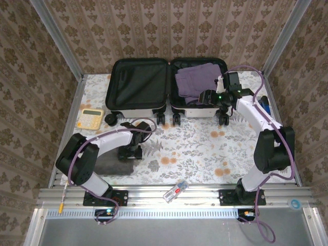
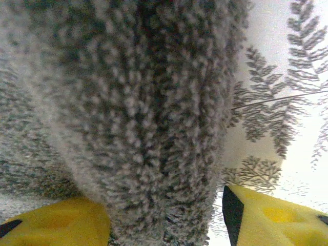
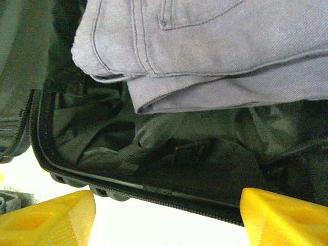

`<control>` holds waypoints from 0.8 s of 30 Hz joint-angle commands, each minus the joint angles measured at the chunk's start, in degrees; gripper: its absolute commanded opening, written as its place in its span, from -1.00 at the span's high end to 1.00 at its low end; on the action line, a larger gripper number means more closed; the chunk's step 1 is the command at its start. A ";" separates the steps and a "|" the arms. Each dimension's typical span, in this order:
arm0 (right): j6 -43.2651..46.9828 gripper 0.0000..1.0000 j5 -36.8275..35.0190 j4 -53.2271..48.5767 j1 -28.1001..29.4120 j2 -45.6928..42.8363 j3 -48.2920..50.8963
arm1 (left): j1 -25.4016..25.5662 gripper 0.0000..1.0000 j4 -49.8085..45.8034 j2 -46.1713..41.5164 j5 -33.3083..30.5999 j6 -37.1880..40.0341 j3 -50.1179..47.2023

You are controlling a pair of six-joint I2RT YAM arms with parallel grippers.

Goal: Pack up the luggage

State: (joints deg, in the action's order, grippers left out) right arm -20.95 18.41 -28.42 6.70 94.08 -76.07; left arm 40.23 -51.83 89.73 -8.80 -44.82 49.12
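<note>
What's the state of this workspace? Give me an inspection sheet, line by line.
Surface: floral-print table.
Job's things: suitcase open flat, purple jeans in its right half; grey knit garment outside, near left arm.
Clutter: yellow calculator; small packet on front rail.
Grippers: left gripper jaws around the grey knit; right gripper open at suitcase rim.
Cables: purple cables along both arms.
Surroundings: patterned walls.
</note>
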 commanded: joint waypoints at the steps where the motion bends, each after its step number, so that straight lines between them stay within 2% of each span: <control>1: 0.59 -0.50 -0.68 1.39 0.00 -2.06 0.94 | 1.87 -0.16 7.35 2.68 5.44 -0.01 1.52; 10: 1.22 -0.49 -0.86 0.89 0.00 -4.12 1.58 | 6.28 -0.17 13.06 5.94 10.91 -0.08 9.91; 14: 1.28 -0.49 -0.55 0.57 0.02 -5.14 2.16 | 7.23 -0.23 12.71 6.26 11.61 1.02 14.53; 19: 1.73 -0.50 0.96 -0.20 0.31 -7.30 3.08 | 7.20 -0.46 7.88 -0.80 9.95 2.00 17.32; 24: 1.64 -0.51 0.75 0.28 3.11 -9.69 5.15 | 3.28 -0.53 5.62 -11.06 10.31 2.22 12.96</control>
State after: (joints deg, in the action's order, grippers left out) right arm -20.47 18.46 -28.38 7.84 86.74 -72.23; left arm 45.84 -42.81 84.03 1.32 -43.27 64.27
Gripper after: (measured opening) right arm 0.756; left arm 0.766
